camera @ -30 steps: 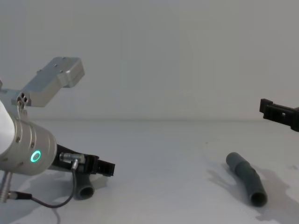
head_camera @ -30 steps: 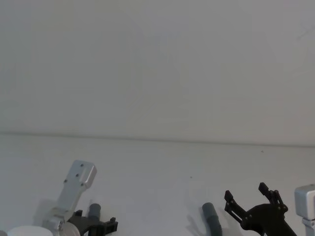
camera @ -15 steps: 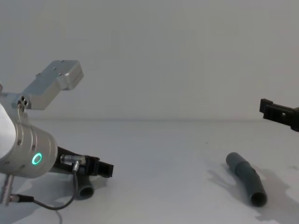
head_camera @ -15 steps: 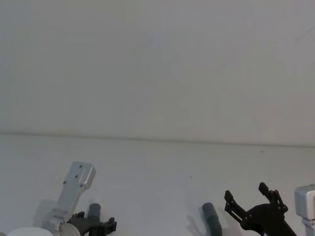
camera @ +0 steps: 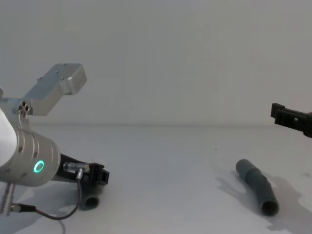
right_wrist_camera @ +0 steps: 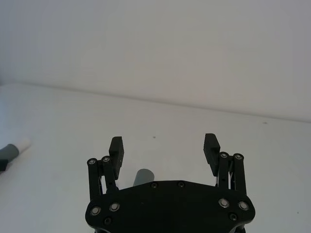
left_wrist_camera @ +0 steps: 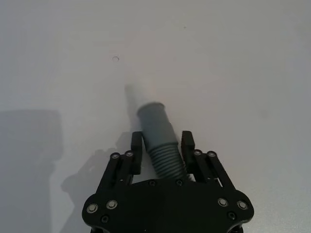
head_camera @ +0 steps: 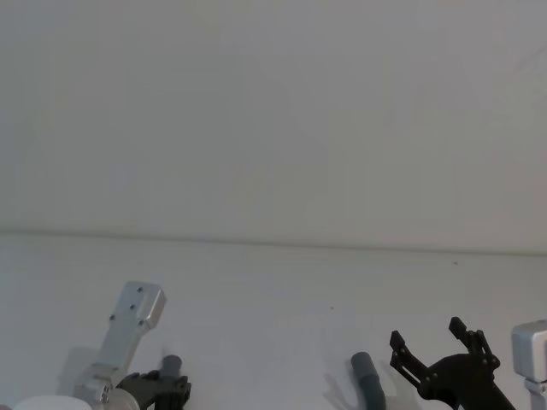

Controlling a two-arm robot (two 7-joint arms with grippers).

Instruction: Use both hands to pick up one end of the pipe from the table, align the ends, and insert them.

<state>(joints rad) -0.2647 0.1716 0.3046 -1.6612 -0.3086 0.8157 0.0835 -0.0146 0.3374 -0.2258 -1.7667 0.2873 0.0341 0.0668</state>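
The left hand [left_wrist_camera: 163, 143], at 7 o'clock, is drawing its fingers in around the ribbed pipe piece [left_wrist_camera: 155, 121] on the counter [camera: 170, 156]. The right hand [right_wrist_camera: 164, 142], at 5 o'clock, hangs spread over the second piece [camera: 257, 186]; its grasp is pending.

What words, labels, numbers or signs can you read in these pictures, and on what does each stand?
None can be read.
The left gripper, closing around the ribbed pipe piece, the open right gripper, the other pipe piece and the table show no writing.
The green ring on the left arm is a light, not a sign.
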